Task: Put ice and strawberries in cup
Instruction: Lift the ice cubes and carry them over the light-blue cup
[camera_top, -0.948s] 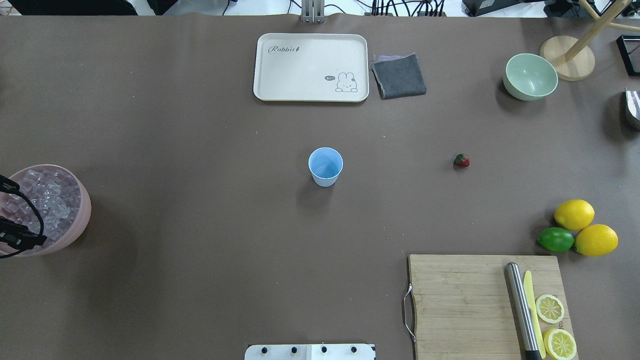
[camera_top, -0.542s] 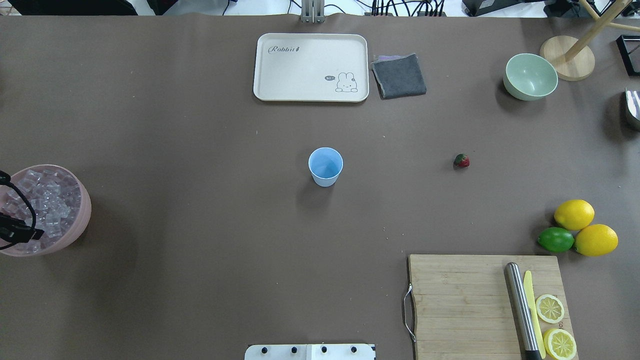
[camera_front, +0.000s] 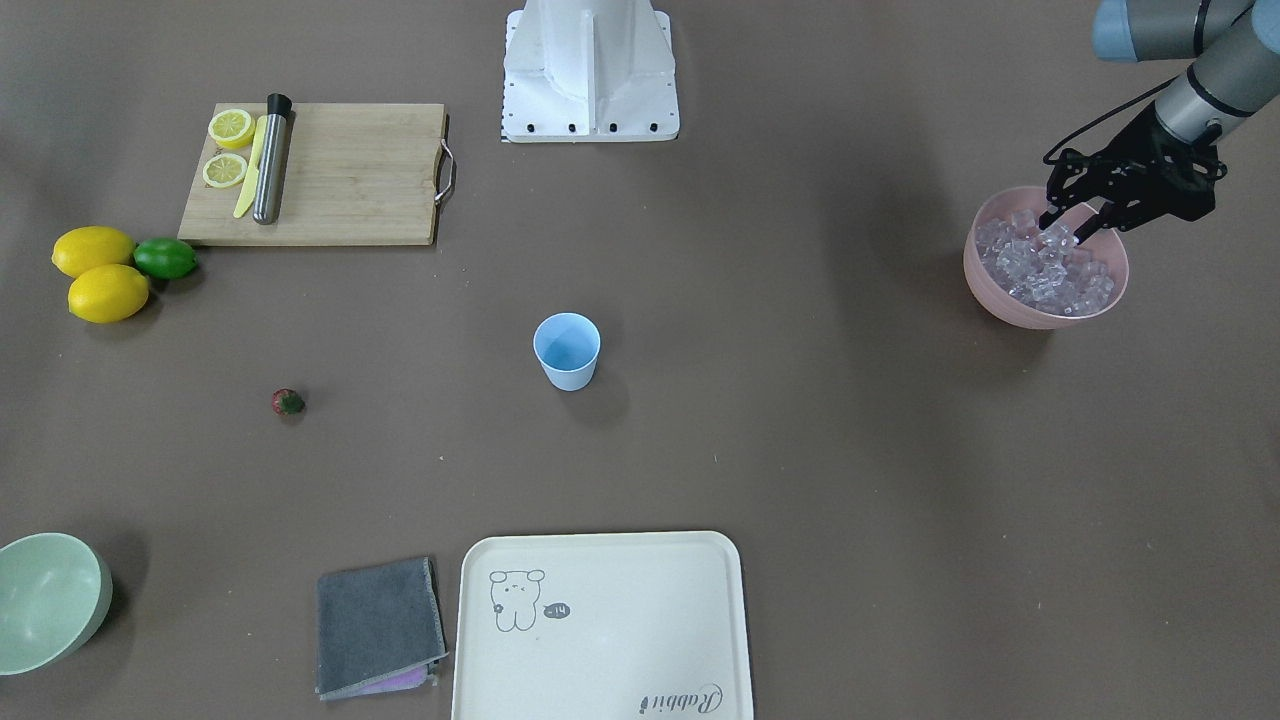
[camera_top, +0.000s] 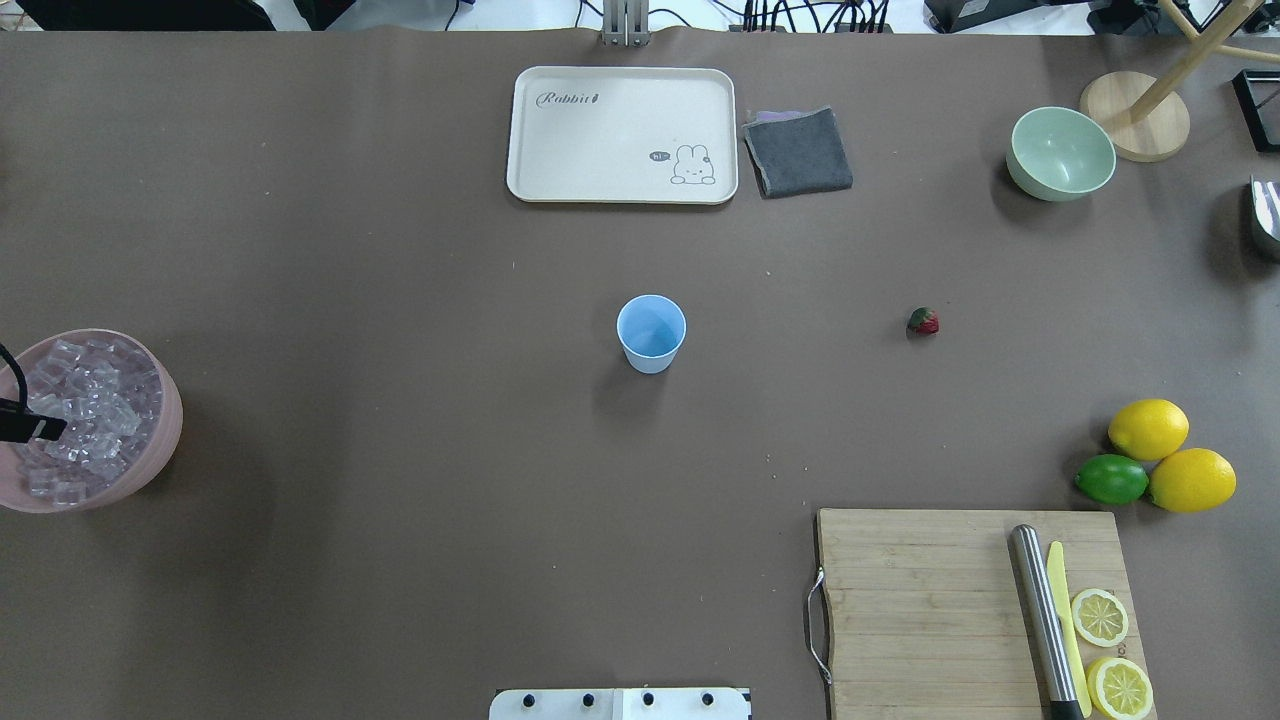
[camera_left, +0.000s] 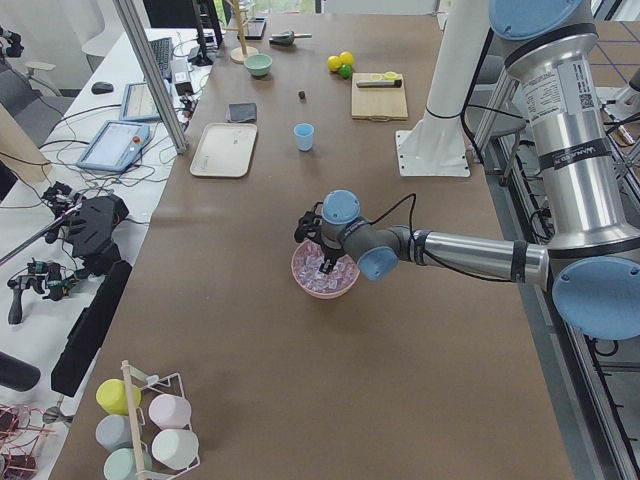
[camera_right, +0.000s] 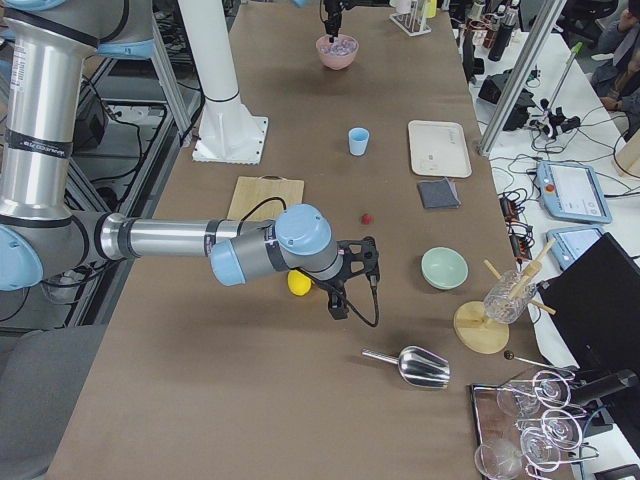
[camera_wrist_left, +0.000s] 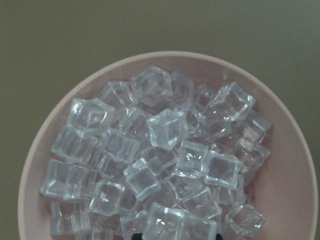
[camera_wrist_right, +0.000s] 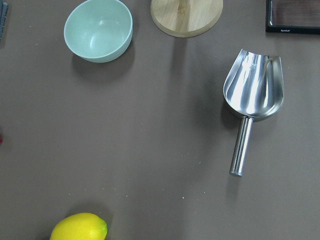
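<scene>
The light-blue cup (camera_top: 651, 332) stands upright at the table's middle, also in the front view (camera_front: 567, 350). The strawberry (camera_top: 923, 321) lies on the table to its right. The ice (camera_wrist_left: 160, 160) fills the pink bowl (camera_top: 165, 440) at the left edge. My left gripper (camera_front: 1066, 228) hangs over that bowl, closed, its fingertips down among the top cubes, one cube between them. My right gripper (camera_right: 338, 303) shows only in the right side view, low over the table near a lemon; it is open.
A cream tray (camera_top: 560, 140), grey cloth (camera_top: 798, 152) and pale-green bowl (camera_top: 1060, 152) sit at the far side. Two lemons (camera_top: 1148, 428), a lime (camera_top: 1111, 479) and a cutting board (camera_top: 920, 600) sit near right. A metal scoop (camera_wrist_right: 252, 90) lies under the right wrist.
In the overhead view my left gripper has slid toward the far side and left over the ice bowl, so less of it shows. Cup and strawberry have not moved.
</scene>
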